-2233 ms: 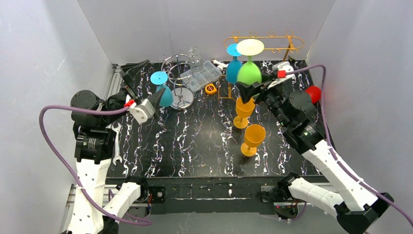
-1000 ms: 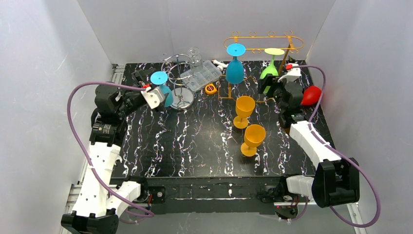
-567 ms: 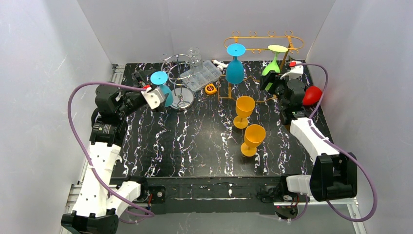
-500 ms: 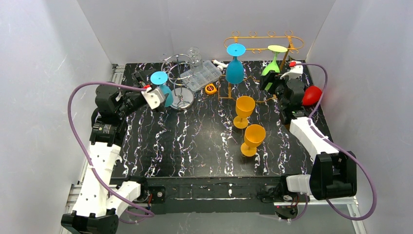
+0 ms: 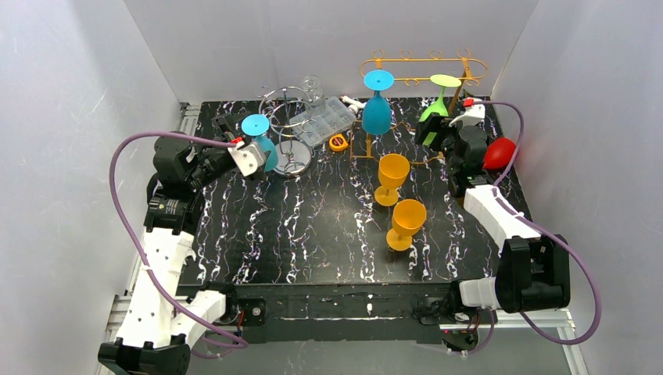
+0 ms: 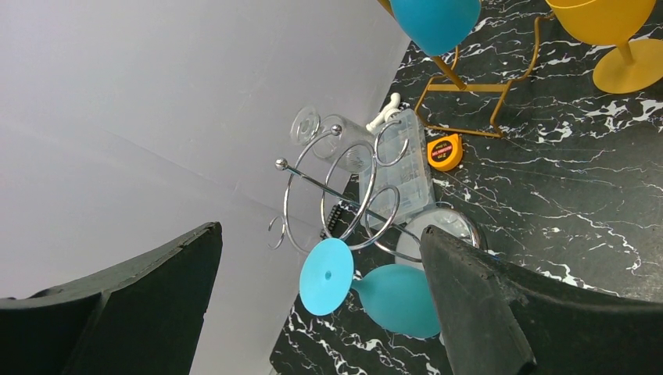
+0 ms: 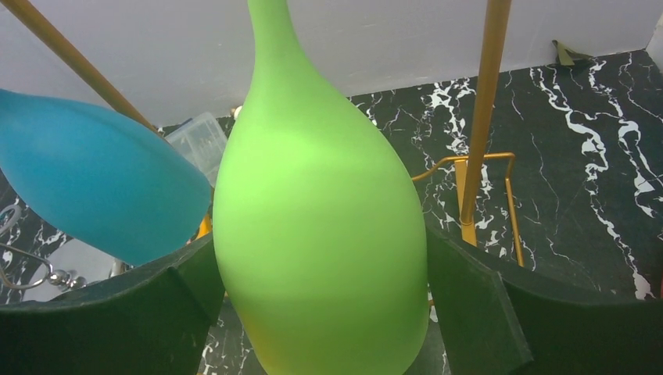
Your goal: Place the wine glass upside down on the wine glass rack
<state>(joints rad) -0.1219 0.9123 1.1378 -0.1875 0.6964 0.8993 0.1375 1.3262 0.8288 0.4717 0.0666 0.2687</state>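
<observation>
A green wine glass (image 5: 435,109) hangs upside down by its foot at the right end of the gold wine glass rack (image 5: 422,58). My right gripper (image 5: 434,129) is open, with a finger close on either side of the green bowl (image 7: 320,234); the gaps are too thin to make out. A teal glass (image 5: 377,113) hangs upside down further left on the rack. Another teal glass (image 5: 262,144) sits foot-up at the table's back left. It shows ahead of my open left gripper (image 6: 320,230), whose fingers do not touch it.
Two orange glasses (image 5: 391,178) (image 5: 406,223) stand upright mid-table. A silver wire rack (image 5: 291,117), a clear plastic box (image 5: 324,121) and a yellow tape measure (image 5: 338,142) lie at the back. A red object (image 5: 498,152) sits by the right wall.
The right arm carried the green glass to the rack's right end and hung it there. Over the last second its jaws widened a little. The left arm moved down and a little sideways.
</observation>
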